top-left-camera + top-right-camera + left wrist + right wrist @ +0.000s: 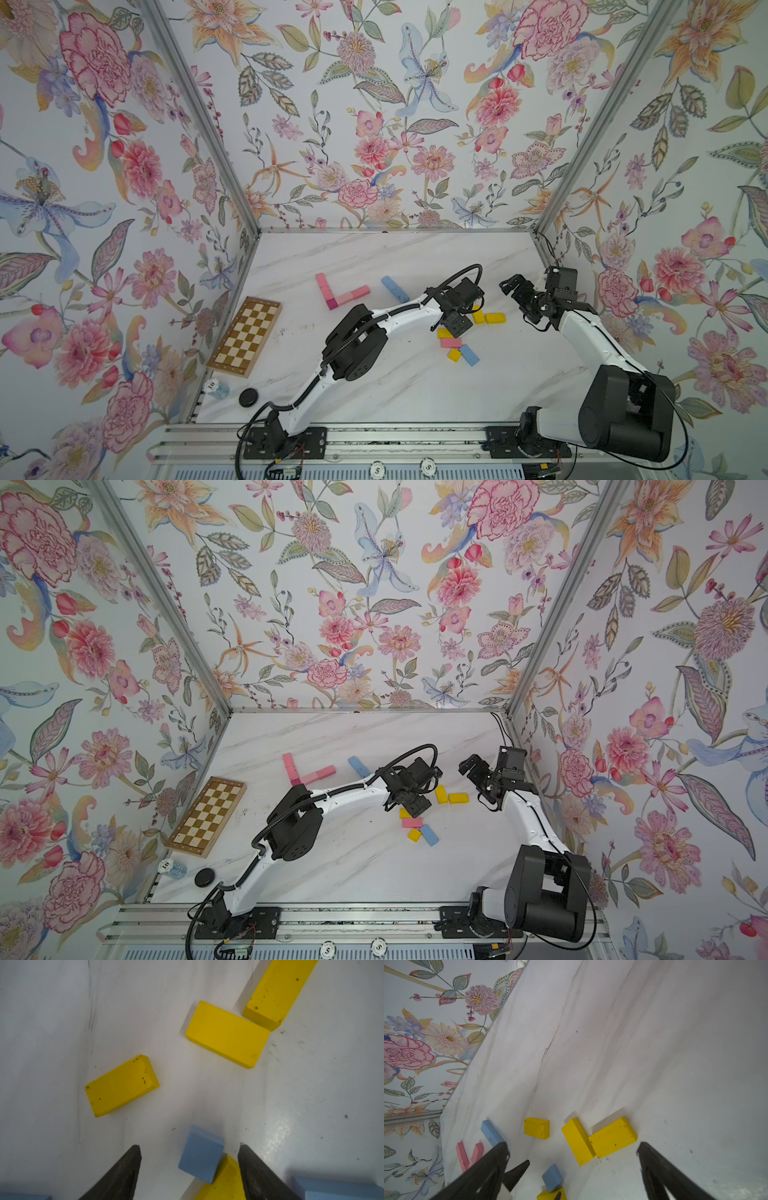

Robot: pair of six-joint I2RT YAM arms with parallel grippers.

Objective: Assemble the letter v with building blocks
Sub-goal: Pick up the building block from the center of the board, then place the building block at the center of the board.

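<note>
Left gripper [189, 1145] straddling small blue block [200, 1154], jaws apart; right gripper [573, 1143] hanging, jaws spread wide, near counter's [415, 395] right edge

Floral walls [374, 124]; white marble tabletop [415, 395]

Lab robot booth: floral-papered walls [374, 124], aluminium frame [198, 112], marble tabletop [395, 395], mounting rail [415, 440].

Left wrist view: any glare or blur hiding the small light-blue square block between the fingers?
Left wrist view: the small light-blue square block is sharp, only lightly shaded; glare sits only on the white marble table beside it; the dark fingers look slightly soft. Right wrist view: the same block is clear, with no glare on it.
</note>
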